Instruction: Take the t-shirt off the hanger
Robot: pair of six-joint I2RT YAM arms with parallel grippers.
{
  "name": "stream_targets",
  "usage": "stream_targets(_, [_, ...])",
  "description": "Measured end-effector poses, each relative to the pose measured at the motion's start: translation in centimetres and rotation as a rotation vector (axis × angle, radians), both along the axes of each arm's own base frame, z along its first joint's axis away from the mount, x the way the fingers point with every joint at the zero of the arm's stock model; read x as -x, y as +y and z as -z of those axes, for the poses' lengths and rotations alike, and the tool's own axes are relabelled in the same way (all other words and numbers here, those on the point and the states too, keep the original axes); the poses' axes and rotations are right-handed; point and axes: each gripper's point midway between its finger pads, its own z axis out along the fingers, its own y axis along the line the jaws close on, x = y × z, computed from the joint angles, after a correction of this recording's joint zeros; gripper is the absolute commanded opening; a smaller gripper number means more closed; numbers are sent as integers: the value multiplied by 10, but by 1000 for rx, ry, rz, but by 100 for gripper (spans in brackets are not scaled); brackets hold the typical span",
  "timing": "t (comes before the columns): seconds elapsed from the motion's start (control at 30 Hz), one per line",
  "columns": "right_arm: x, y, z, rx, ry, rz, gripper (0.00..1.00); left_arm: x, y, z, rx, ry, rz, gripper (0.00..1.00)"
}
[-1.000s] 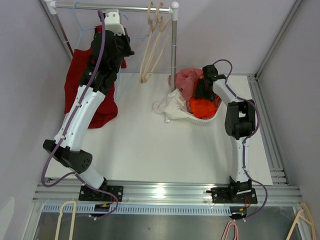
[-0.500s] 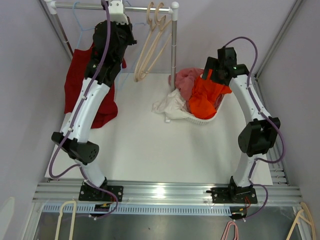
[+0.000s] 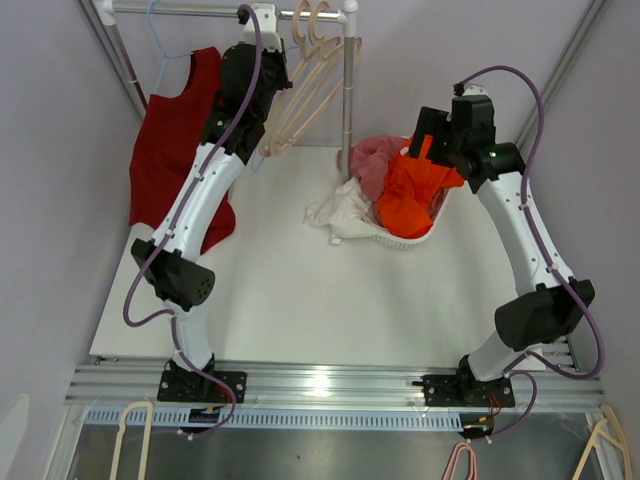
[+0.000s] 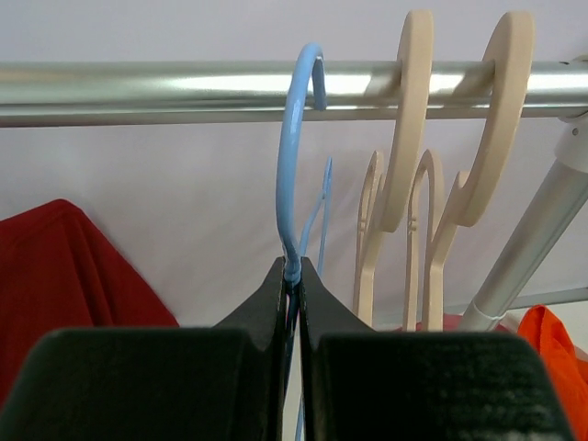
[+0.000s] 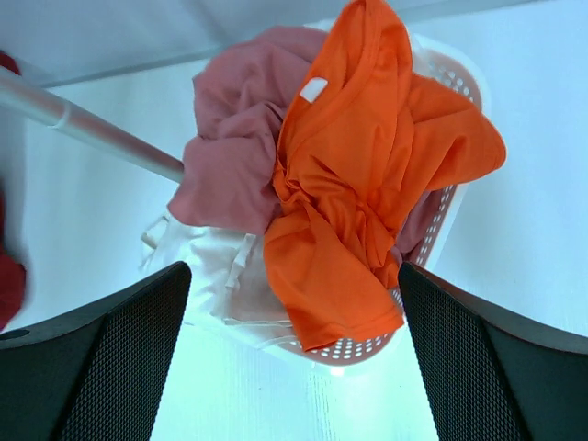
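Observation:
An orange t-shirt (image 3: 405,195) (image 5: 358,165) lies crumpled on top of the white perforated basket (image 3: 410,243) (image 5: 441,230). My right gripper (image 3: 438,130) (image 5: 289,276) hovers above it, open and holding nothing. A red t-shirt (image 3: 170,150) (image 4: 55,266) hangs from the rail (image 3: 190,12) (image 4: 138,87) on a blue hanger (image 3: 155,30). My left gripper (image 3: 268,30) (image 4: 292,276) is up at the rail, shut on the neck of another blue hanger (image 4: 292,165) whose hook sits over the rail. No cloth shows on that hanger.
Beige hangers (image 3: 300,90) (image 4: 413,138) hang just right of the held hanger. The rack's upright post (image 3: 347,90) (image 4: 533,257) stands beside the basket. Pink cloth (image 3: 370,160) (image 5: 239,138) and white cloth (image 3: 335,215) (image 5: 211,276) also fill the basket.
My right gripper rose out of the basket, opened wide and left the orange t-shirt lying there. My left arm swung right along the rail, uncovering the red t-shirt.

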Motion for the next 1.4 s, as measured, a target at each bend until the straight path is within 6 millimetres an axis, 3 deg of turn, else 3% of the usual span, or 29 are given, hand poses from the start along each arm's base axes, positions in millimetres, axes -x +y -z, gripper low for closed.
stream_targets(0.17, [14,-3,-33,-13,-84,-9,99,-7,-2,3,-12,-14,-2,1])
stream_targets(0.27, [16,-3,-41,-19,-112,-16,99,-8,-2,2,-14,-20,-6,1])
stream_targets(0.53, [16,2,-26,-26,-82,-40,100,-6,3,-7,-4,-60,-30,1])
stream_targets(0.93, [16,6,-26,-36,-85,-56,99,-10,3,-38,8,-157,-35,4])
stream_targets(1.23, [17,6,-24,-37,-81,-60,99,-32,-10,-7,-29,-117,-15,2])
stream_targets(1.4, [19,6,-23,-38,-78,-63,100,-32,-12,-6,-32,-116,-9,3])
